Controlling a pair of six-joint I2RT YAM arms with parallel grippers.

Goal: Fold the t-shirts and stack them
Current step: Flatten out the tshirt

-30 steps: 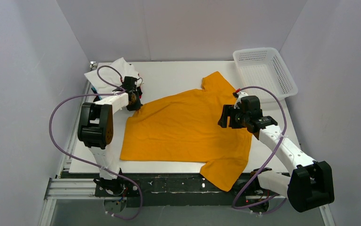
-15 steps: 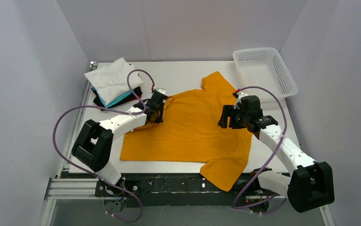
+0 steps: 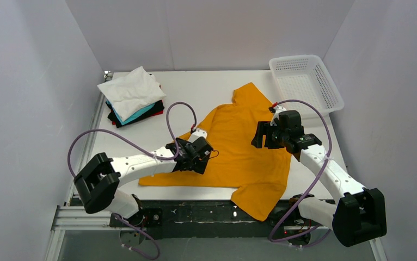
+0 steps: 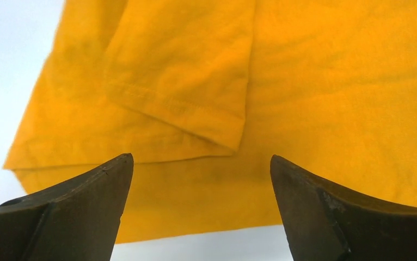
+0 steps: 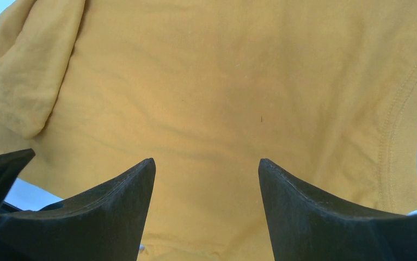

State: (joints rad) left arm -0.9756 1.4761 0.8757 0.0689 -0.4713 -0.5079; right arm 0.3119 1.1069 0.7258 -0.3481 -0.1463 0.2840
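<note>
An orange-yellow t-shirt (image 3: 247, 149) lies flat on the white table (image 3: 206, 89), its left side folded over onto the body. My left gripper (image 3: 201, 156) hovers over that folded part near the front hem, open with nothing between its fingers (image 4: 201, 157). Under it, the sleeve (image 4: 187, 81) lies doubled over on the shirt body. My right gripper (image 3: 257, 136) stands open above the shirt's right half (image 5: 206, 160), holding nothing. A stack of folded t-shirts (image 3: 133, 100), white on top with teal, black and red below, sits at the back left.
A white mesh basket (image 3: 304, 81) stands at the back right corner. The shirt's near sleeve (image 3: 258, 201) hangs over the table's front edge. Grey walls close in the table on three sides.
My left gripper has swept from the back left down to the right, dragging the shirt's left side over its body. It has since opened and let the cloth go. The right arm stayed put.
</note>
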